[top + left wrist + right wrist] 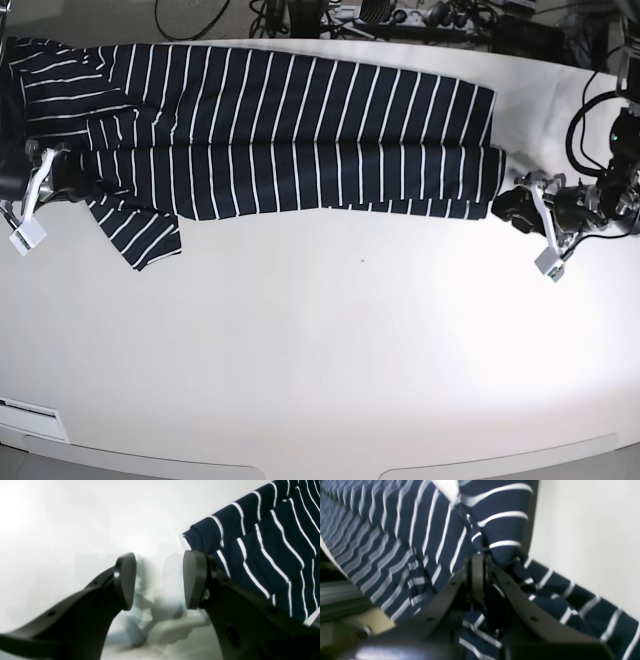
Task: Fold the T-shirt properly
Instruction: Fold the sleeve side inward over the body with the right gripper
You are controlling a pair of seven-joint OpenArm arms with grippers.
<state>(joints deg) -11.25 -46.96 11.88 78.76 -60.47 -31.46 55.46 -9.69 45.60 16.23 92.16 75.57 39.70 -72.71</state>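
Navy cloth with thin white stripes, the T-shirt (290, 135), lies spread across the far half of the white table (330, 340), long axis running 9 to 3 o'clock in the base view. One sleeve sticks out toward 7 o'clock at the 9 o'clock end.

My right gripper (478, 575) is at that 9 o'clock end, pads pinched flat together with striped fabric bunched around them. I read that as a bite on the shirt edge near the sleeve. How many layers are caught, I cannot tell; the wrist view is blurred.

My left gripper (160, 580) sits at the 3 o'clock end, jaws about half open, nothing between them. The cloth corner shows just past the right-hand pad in the wrist view, beside it, not between the pads. From the base view it hangs just off the shirt's end, close to touching.

My take on doing this step well:
- Get the left bite first. Nudge toward the corner so the folded edge goes between the pads, then close.
- Grab at a matching spot to the right side, or the fold line skews.
- Lift both ends together and level, keep light tension so the middle does not sag or drag.
- Watch the loose sleeve at 7 o'clock; it could get trapped crooked under the fold.

Risk: right bite may be shallow and slip on lift.
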